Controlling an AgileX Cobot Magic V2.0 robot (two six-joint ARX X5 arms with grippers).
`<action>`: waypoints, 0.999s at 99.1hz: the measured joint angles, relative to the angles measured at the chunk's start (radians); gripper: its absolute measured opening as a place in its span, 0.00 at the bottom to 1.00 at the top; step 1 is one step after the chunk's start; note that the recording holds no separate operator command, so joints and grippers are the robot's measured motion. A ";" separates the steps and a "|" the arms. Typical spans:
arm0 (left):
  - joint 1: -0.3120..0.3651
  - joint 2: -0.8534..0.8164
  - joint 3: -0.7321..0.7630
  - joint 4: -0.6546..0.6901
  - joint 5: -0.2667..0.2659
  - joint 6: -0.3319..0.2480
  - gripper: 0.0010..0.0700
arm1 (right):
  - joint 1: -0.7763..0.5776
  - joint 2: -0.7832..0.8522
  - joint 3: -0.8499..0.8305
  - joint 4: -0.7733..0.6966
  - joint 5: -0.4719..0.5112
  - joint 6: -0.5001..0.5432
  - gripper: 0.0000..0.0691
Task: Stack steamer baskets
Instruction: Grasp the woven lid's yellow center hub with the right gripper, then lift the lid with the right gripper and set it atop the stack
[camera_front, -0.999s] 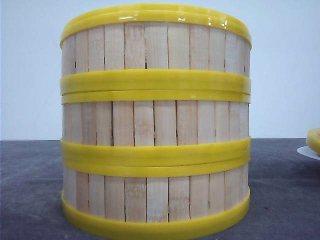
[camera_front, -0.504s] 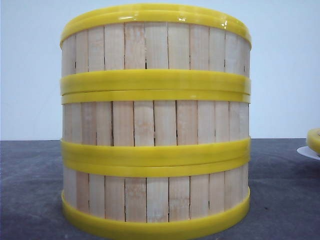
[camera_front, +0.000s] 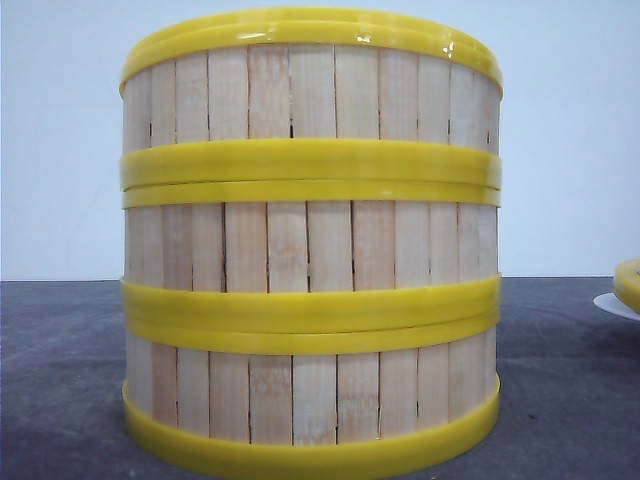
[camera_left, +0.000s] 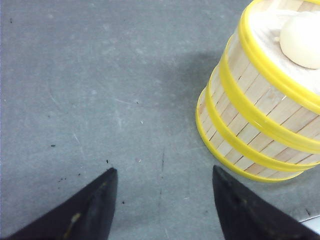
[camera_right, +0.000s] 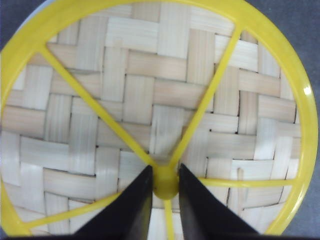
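Three steamer baskets stand stacked in one column close to the front camera, with pale slat walls and yellow rims. In the left wrist view the same stack holds a white bun in its top basket. My left gripper hangs open over bare table beside the stack's base, touching nothing. My right gripper is shut on the yellow centre knob of a round woven lid with a yellow rim and spokes.
At the right edge of the front view a yellow rim rests on a flat white plate. The table is dark grey with small specks. A pale wall stands behind.
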 joint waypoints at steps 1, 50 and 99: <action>0.000 0.000 0.000 0.000 0.000 0.000 0.50 | 0.000 0.000 0.000 0.000 0.000 0.000 0.09; 0.000 0.000 0.000 0.005 0.000 0.000 0.50 | 0.003 -0.030 0.064 -0.085 -0.009 -0.004 0.08; 0.000 0.000 0.000 0.019 0.000 0.000 0.50 | 0.220 -0.123 0.566 -0.269 -0.008 -0.043 0.08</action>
